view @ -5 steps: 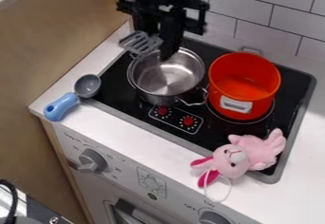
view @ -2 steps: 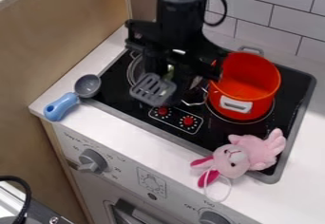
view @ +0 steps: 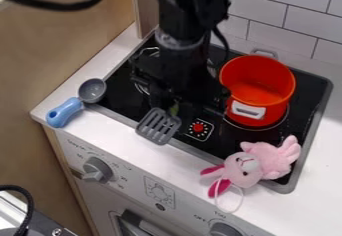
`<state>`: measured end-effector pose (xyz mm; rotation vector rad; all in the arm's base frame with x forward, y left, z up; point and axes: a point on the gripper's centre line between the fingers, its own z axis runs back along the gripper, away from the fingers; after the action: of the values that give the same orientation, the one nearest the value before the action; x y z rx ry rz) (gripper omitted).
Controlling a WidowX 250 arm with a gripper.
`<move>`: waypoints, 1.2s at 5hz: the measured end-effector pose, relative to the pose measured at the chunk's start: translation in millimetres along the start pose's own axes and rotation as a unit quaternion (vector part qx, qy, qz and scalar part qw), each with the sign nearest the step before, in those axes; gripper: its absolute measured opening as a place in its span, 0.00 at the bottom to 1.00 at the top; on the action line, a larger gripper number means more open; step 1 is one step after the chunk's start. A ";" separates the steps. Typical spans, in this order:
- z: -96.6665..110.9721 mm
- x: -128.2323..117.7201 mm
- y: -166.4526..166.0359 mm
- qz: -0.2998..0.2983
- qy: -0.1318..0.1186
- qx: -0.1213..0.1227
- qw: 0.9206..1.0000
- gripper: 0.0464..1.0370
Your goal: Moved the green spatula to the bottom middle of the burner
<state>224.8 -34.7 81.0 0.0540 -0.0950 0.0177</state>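
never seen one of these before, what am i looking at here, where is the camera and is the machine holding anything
The machine is a single black robot arm, coming in from the top. A fixed camera looks down at a slant on a toy stove set in a white counter.

The arm's hand is low over the stove. A gray slotted spatula with a bit of green juts out beneath it, at the stove's front edge, and seems to be held.

On the stove stands an orange-red pot. A pink plush rabbit lies across the front right corner, and a blue-handled scoop lies at the left.
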 end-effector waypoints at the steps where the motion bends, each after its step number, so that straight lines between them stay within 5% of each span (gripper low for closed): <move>1: -16.2 1.6 4.4 0.003 -0.010 -0.006 1.000 0.27; 5: -44.3 9.6 19.9 0.001 -0.047 -0.029 0.999 0.32; 6: -44.7 9.2 21.1 -0.001 -0.045 -0.021 0.999 0.58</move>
<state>237.7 -11.1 38.6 0.0137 -0.1859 0.0112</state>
